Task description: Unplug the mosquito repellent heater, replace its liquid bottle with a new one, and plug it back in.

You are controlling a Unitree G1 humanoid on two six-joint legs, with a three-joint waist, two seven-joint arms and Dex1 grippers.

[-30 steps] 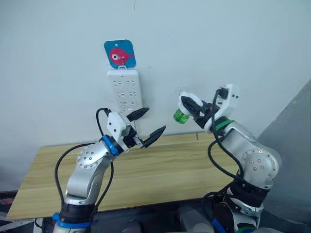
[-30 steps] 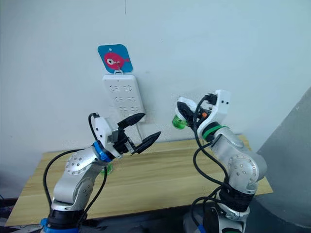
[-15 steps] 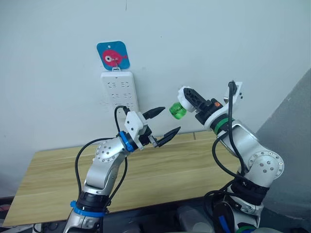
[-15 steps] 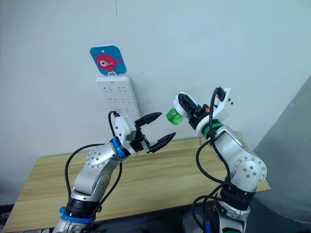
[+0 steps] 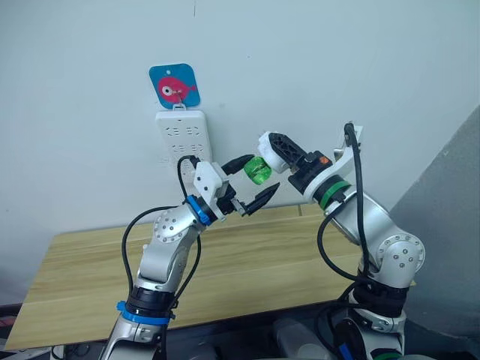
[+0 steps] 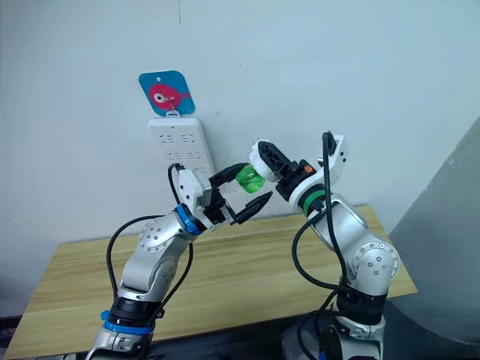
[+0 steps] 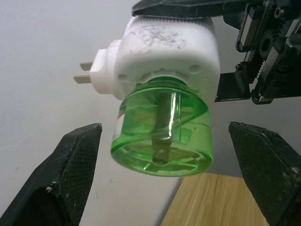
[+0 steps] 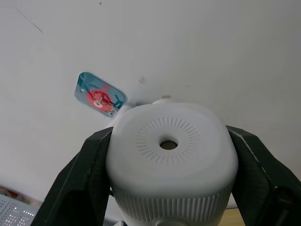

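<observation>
Holding the small white rounded plastic mosquito repellent heater point(image 7: 164, 52) by its body, the right gripper point(image 6: 264, 159) has its two black fingers clamped on opposite flanks of the shell, well up in the air in front of the pale wall and above the light wooden table point(image 5: 285, 262). Screwed into the heater's underside, the clear green liquid bottle point(image 7: 162, 134) points toward the left gripper point(image 5: 252, 182), whose fingers stand spread apart with the bottle in the gap between them, not yet touching it. The heater's two metal prongs point(image 7: 82, 73) are bare, so it is already unplugged; the tall white multi-socket power strip point(image 5: 180, 139) hangs on the wall beyond both grippers, under a blue card with a red fish point(image 5: 174, 84).

The heater looks light and stiff, its smooth plastic likely a little slick, so the squeeze across its ribbed lower edge seems a sound hold for resisting a twist. The bottle is probably thin-walled, rigid and light, with a wick running down its middle. The left fingers would do best to close across the wide lower barrel of the bottle, away from the neck. Squeezing too hard could crack or deform it; too soft a grip may slip when turning.
</observation>
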